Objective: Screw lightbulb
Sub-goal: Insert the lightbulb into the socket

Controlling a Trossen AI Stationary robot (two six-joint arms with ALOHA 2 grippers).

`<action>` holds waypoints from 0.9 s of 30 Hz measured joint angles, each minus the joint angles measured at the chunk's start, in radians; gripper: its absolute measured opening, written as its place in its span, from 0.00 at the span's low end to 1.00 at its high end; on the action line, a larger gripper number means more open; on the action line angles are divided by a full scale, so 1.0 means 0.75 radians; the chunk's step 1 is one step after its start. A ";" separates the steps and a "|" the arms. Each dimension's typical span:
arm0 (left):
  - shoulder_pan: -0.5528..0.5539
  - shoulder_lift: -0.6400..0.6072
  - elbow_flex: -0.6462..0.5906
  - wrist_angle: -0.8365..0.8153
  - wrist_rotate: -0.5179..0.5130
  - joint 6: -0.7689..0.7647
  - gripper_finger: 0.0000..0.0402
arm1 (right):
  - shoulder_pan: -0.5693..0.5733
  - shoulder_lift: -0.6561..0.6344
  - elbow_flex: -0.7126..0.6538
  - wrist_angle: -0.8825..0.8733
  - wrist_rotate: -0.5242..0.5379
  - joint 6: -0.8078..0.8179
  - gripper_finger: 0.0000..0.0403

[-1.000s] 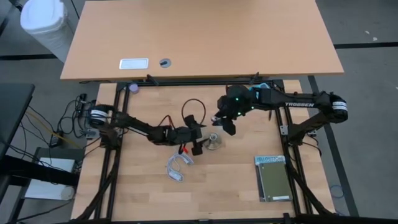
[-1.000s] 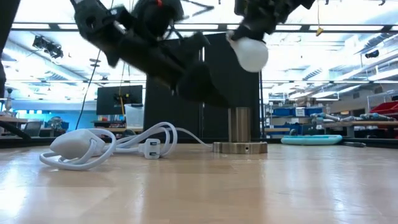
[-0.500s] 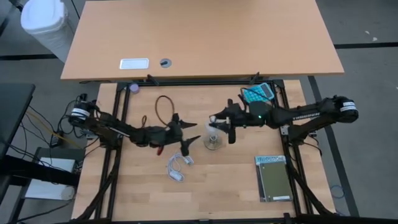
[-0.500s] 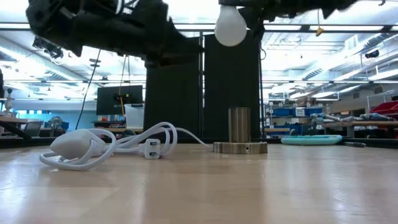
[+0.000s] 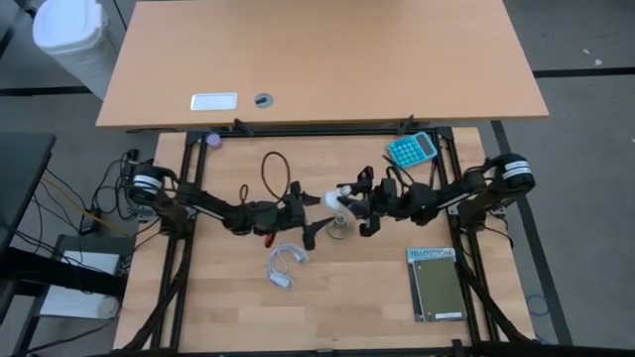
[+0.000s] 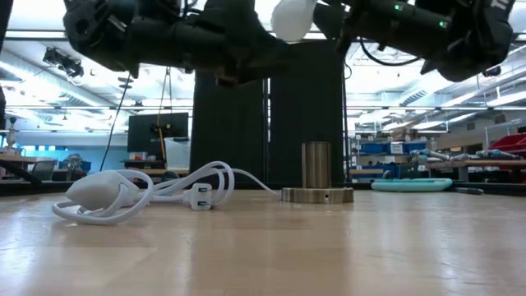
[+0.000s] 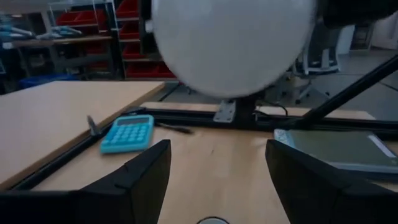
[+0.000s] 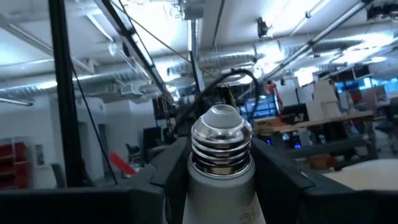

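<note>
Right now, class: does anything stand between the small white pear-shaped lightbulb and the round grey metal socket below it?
Nothing visible does. The white lightbulb, held by the right hand, hangs above the grey metal socket with open air between.

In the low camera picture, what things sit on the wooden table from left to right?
Coiled white cable with its rounded white housing → white plug on that cable → upright silvery metal socket on a round base → flat teal calculator far back.

In the left wrist view the bulb (image 7: 231, 43) was blurred and cut off at the upper edge. In the low view it (image 6: 292, 18) was cropped too, the right gripper hidden above.
</note>
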 joint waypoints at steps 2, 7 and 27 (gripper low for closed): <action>0.001 0.030 0.025 0.016 0.014 -0.013 0.66 | 0.014 0.038 0.032 0.006 -0.001 -0.013 0.37; 0.002 0.021 0.019 0.059 0.007 -0.021 0.66 | 0.040 0.043 0.044 0.009 -0.001 -0.072 0.37; 0.003 0.020 0.017 -0.035 0.002 0.054 0.54 | -0.002 -0.097 0.037 -0.230 0.082 0.145 0.37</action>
